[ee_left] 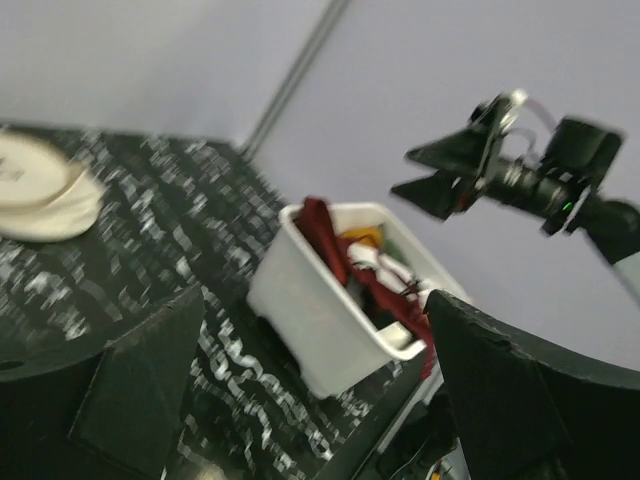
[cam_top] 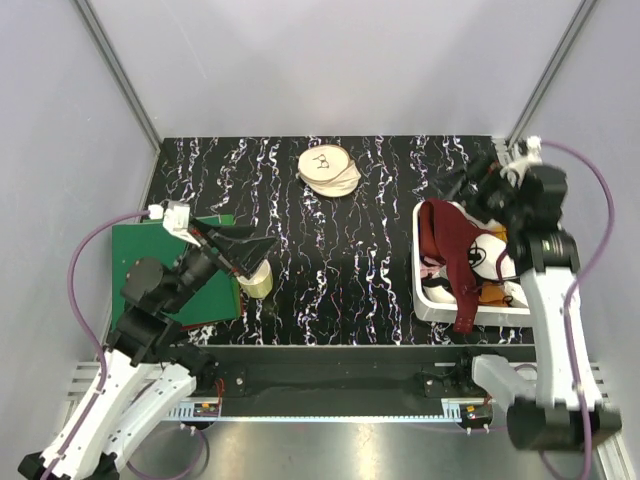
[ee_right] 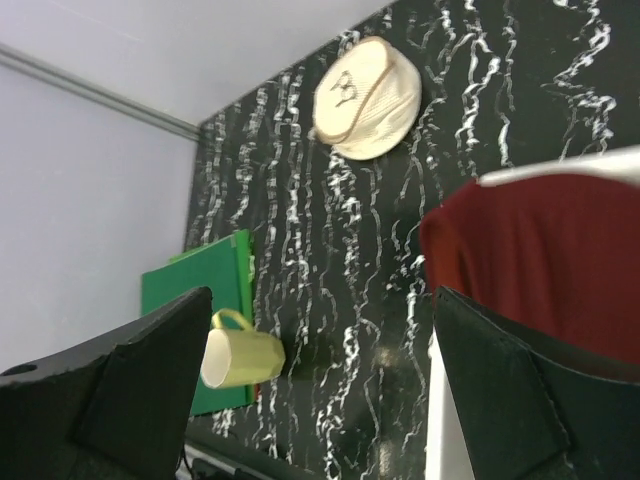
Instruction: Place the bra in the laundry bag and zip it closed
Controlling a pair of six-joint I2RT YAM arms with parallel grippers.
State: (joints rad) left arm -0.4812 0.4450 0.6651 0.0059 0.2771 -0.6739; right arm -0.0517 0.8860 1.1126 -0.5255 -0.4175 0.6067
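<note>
Both claws are seen spread wide, and nothing is held in either. The left claw (cam_top: 250, 247) is hung over the left part of the worktop (cam_top: 340, 260), above the right edge of a green board (cam_top: 135, 250), with a cream-yellow cup (cam_top: 257, 281) just beside that edge and under the fingers. The right claw (cam_top: 455, 185) is held above the far end of a white bin (cam_top: 430, 303), close to the far right corner.

The bra (cam_top: 448, 243) is found in that bin, heaped over the other cloths. One maroon end is draped across the near rim and hangs down towards the worktop's front edge. The bin is set hard against the right side, so little room is left there. The laundry bag (cam_top: 328, 171) is laid flat by the back edge, about midway across, well apart from the bin and from both claws. A small dark mark is shown on top. Whether its zipper is open cannot be told.

Between bag, cup and bin, a broad bare stretch of the worktop is left open down the middle. The surface is black, streaked with white veining. It is closed in on three sides by pale grey walls (cam_top: 330, 60), and slanting metal struts (cam_top: 118, 70) are seen at the back corners.
</note>
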